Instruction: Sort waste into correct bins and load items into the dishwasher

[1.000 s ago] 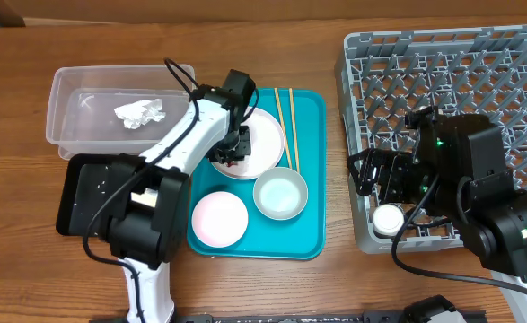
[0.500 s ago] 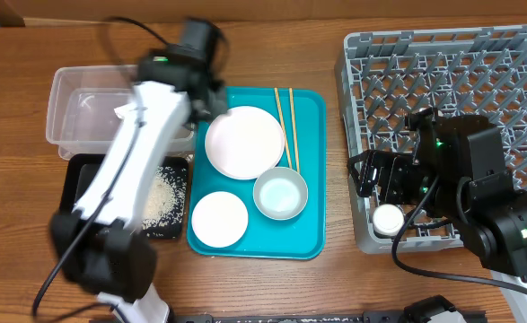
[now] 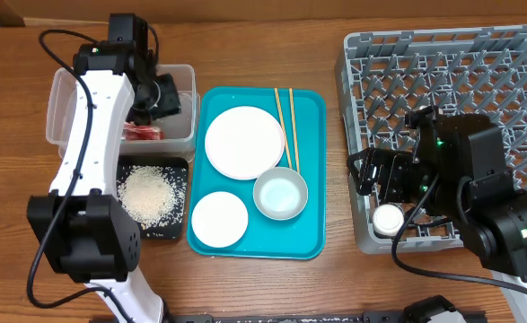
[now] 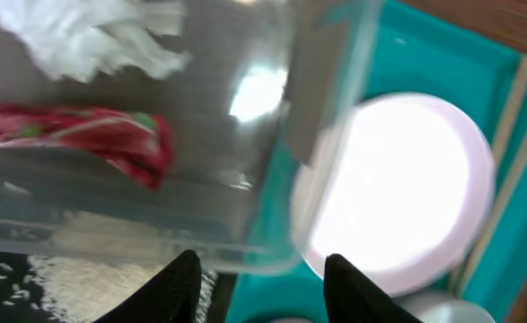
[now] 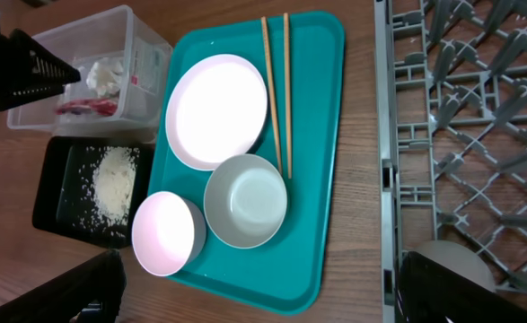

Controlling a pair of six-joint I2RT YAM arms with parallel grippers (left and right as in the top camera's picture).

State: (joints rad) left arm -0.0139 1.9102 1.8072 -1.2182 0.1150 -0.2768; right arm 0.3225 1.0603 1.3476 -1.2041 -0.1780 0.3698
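My left gripper [image 3: 162, 97] hangs open and empty over the right end of the clear tub [image 3: 61, 99]; its fingers [image 4: 263, 289] show nothing between them. The red wrapper [image 3: 142, 133] [image 4: 83, 135] and the white tissue [image 4: 92, 36] lie inside the tub. Rice [image 3: 144, 191] lies in the black tray [image 3: 180, 229]. On the teal tray [image 3: 312, 179] are a white plate [image 3: 243, 142], two pale bowls [image 3: 280, 194] [image 3: 219, 218] and two chopsticks [image 3: 285, 121]. My right gripper [image 3: 377, 184] [image 5: 254, 296] is wide open and empty at the grey dish rack's [image 3: 443, 81] left front edge, beside a white cup [image 3: 389, 218] in the rack.
The black tray sits directly in front of the clear tub, left of the teal tray. Bare wooden table [image 3: 330, 287] separates the teal tray from the rack. Cables trail from the left arm above the tub.
My left arm swung from the plate on the teal tray to the clear tub. The red wrapper it carried now lies in the tub and the gripper is open. The right arm has not moved.
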